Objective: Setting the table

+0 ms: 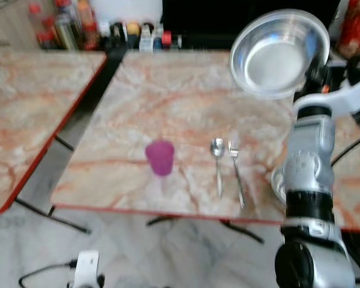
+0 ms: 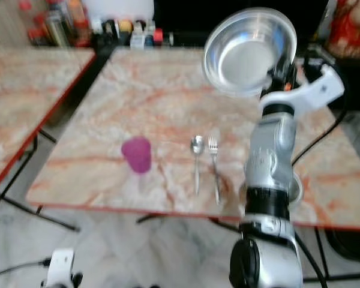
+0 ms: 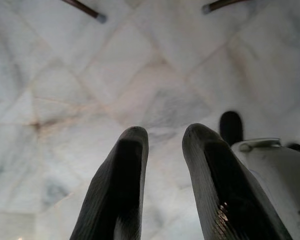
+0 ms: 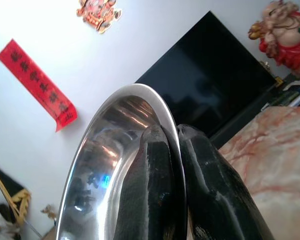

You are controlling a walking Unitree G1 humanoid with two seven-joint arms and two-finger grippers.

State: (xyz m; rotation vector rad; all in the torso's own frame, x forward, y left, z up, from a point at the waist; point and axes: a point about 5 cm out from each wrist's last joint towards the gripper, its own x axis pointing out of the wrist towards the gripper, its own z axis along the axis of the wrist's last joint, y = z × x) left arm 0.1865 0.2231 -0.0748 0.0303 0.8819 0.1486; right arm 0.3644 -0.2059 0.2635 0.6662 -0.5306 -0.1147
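Right gripper [image 4: 175, 165]: clamped on rim of steel bowl [image 1: 280, 54], tilted above table's [image 1: 168, 96] far right corner.
Left gripper [image 3: 162, 150]: narrow gap, empty, over floor.
Near edge: pink cup [image 1: 160, 157], spoon [image 1: 218, 162], fork [image 1: 236, 171].
Writing: red banner [image 4: 37, 85], unreadable.

- Marble table [image 1: 186, 102]: wide bare top toward 12 o'clock.
- Purple cup [image 1: 160, 157] at 11, spoon [image 1: 218, 157] and fork [image 1: 235, 168] side by side at 12, near the front edge.
- Bottles [image 1: 66, 24] line the far edge at 10.
- Right arm [image 1: 309, 180] blocks 2 o'clock; blurred round thing behind it, maybe a plate.
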